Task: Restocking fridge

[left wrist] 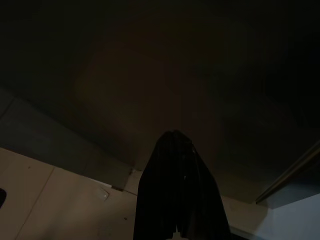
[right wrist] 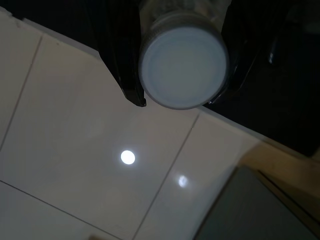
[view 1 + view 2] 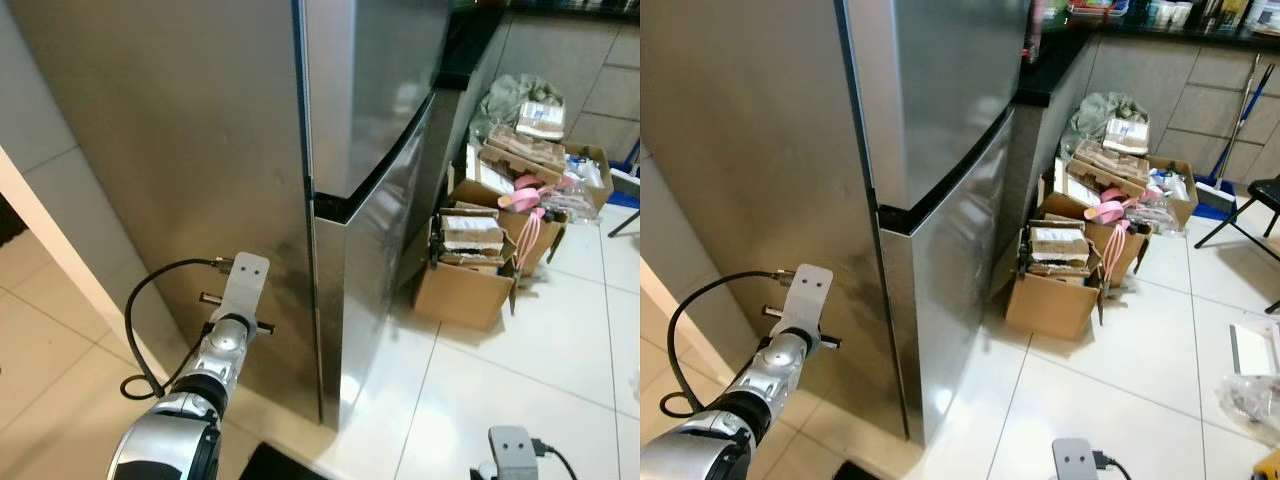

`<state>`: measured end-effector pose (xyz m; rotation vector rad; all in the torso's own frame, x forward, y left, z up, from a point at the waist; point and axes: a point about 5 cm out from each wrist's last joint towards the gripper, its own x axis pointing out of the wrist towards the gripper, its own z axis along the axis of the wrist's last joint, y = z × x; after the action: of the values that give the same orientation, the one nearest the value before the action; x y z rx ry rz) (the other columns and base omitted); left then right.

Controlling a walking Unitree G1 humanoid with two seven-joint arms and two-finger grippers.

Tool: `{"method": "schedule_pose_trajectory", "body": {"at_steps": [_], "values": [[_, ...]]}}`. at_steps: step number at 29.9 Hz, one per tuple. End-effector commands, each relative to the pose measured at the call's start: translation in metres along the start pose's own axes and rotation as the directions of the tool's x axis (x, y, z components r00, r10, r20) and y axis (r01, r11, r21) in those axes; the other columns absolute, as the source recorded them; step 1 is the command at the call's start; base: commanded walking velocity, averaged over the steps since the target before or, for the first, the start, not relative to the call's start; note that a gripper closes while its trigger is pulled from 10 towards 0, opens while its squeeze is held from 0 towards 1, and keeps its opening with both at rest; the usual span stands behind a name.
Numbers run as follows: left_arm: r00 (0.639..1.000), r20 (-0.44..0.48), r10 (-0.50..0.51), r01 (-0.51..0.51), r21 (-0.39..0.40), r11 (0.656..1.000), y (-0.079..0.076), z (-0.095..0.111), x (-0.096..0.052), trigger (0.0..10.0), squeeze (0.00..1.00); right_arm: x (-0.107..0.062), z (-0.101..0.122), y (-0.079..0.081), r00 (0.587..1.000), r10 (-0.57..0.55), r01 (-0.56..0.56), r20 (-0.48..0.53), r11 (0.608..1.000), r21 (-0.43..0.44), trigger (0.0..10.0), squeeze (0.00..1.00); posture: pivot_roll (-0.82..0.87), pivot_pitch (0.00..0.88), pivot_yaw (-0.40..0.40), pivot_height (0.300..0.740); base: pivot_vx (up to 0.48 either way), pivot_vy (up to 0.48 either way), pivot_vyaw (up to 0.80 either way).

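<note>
Left arm point(image 3: 190, 400): lower left of the head views, silver, raised toward the fridge's side panel. Left gripper point(image 1: 177, 187): in its own wrist view the two black fingers lie pressed together in one dark wedge, nothing between them, pointed at the dim grey panel and the floor edge.

Fridge point(image 3: 380, 150): centre of the head views, two stainless doors, both closed, a dark seam between upper and lower. It stands between a pale wall on the left and a dark counter point(image 3: 1050, 75) at upper right.

Cardboard boxes point(image 3: 470, 270): right of centre, on the white tile floor point(image 3: 530, 370), stuffed with packets and a pink item; well apart from both arms.

Right gripper point(image 2: 182, 97): upper centre of its wrist view, fingers point(image 2: 122, 65) clamped on either side of a jar point(image 2: 182, 67), which is seen end-on as a round, pale disc (cap or base, cannot tell which). In the head views the right wrist sits at the bottom edge, right of centre, so the jar is low and short of the fridge front.

Handling, judged: a rigid, round-walled container, likely smooth and prone to twisting in a two-finger pinch; weight unknown. The grip across the widest part of the wall looks right. The doors are still to open before it can go in.
</note>
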<state>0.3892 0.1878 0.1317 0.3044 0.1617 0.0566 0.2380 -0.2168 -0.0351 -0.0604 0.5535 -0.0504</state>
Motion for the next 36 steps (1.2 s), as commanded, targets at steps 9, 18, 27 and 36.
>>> {"method": "schedule_pose_trajectory", "body": {"at_steps": [9,18,27,36], "values": [[0.998,0.054,-0.013,0.013,0.002,1.000,-0.003,0.018,0.004,10.0,0.00,-0.005,-0.004,-0.003,1.000,-0.015,0.015,0.021,1.000,0.000,10.0,0.00,-0.12,0.304,0.039,0.740,0.000,0.000,0.00],[0.991,0.116,-0.060,0.062,-0.013,0.998,-0.026,0.041,0.007,10.0,0.00,-0.003,0.002,-0.003,0.998,-0.034,0.033,0.054,0.999,0.012,10.0,0.00,-0.12,0.298,0.056,0.740,0.000,0.000,0.00],[0.981,0.138,-0.133,0.138,-0.031,0.990,-0.047,0.049,0.005,10.0,0.00,-0.003,0.004,-0.005,0.997,-0.048,0.047,0.065,0.999,0.015,10.0,0.00,-0.13,0.284,0.066,0.740,0.000,0.000,0.00],[0.956,0.138,-0.258,0.258,0.019,0.966,-0.061,0.047,0.002,10.0,0.00,-0.003,0.004,-0.006,0.997,-0.050,0.050,0.064,0.999,0.012,10.0,0.00,-0.12,0.284,0.066,0.740,0.000,0.000,0.00]]}}
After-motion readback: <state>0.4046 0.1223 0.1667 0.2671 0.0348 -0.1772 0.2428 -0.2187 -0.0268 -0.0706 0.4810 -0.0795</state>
